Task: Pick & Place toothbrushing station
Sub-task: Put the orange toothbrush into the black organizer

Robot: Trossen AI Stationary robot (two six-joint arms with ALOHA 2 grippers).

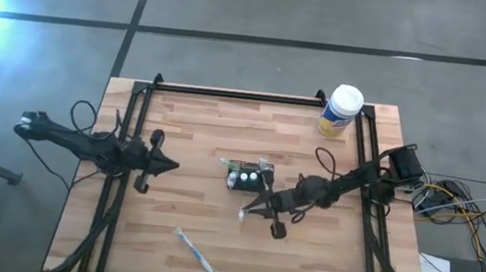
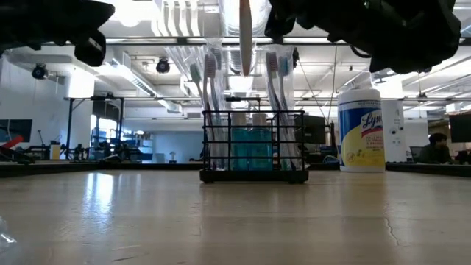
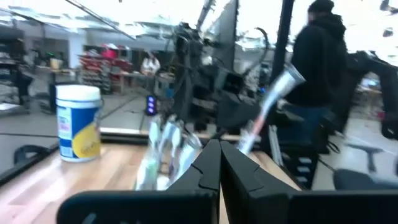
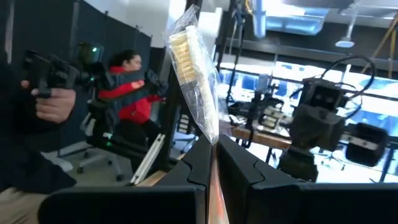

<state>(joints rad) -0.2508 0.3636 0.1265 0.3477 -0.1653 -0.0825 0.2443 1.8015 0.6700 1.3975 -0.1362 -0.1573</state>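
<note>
Right gripper [image 1: 249, 211], just below centre frame in the high view, is clamped on a plastic-wrapped toothbrush [image 4: 194, 78], bristles up, hovering right beside the toothbrushing station [image 1: 249, 178] at mid-table. The caddy is already crowded with brushes, so the risk is plain: the handle could catch a mesh wall or a standing brush and tip the light caddy. That slippery wrap might also let the brush twist in the grip. Left gripper [image 1: 170, 165], fingers pressed together on nothing, is moving at centre left. A loose toothbrush [image 1: 194, 250] lies at lower centre.
</note>
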